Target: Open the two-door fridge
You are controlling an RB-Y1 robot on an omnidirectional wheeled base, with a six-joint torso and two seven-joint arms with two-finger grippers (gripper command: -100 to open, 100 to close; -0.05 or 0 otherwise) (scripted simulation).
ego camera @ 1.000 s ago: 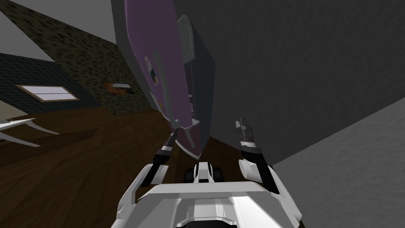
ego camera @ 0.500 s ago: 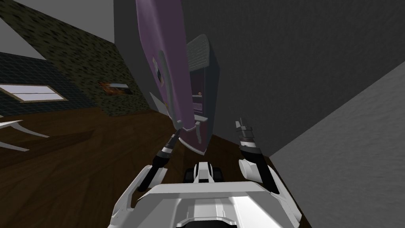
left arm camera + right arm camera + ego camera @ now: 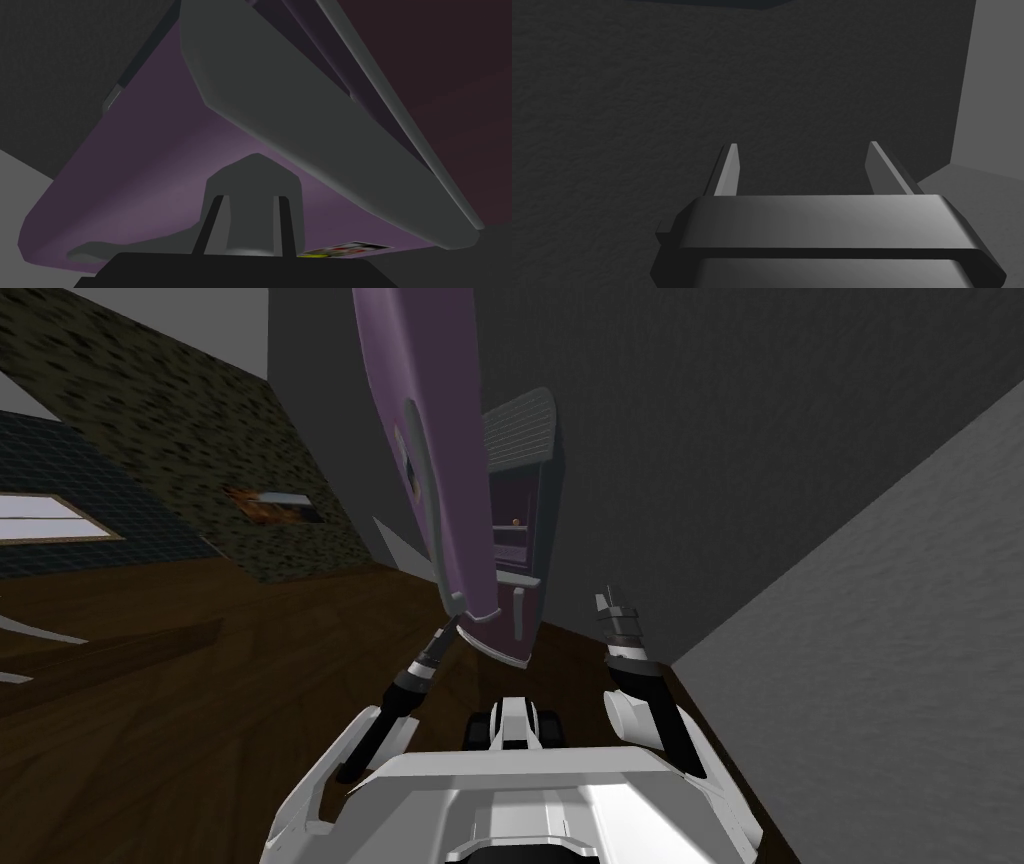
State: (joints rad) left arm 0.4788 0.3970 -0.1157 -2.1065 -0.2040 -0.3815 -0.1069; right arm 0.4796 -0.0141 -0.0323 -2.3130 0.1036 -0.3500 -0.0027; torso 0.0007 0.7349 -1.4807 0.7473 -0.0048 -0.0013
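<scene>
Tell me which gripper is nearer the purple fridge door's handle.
Left. The left gripper is shut on the handle at its lower end; the right gripper hangs open beside the door, facing the dark wall.

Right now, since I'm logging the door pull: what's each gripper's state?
Left gripper: shut on the grey handle of the purple fridge door.
Right gripper: open, holding nothing.
</scene>
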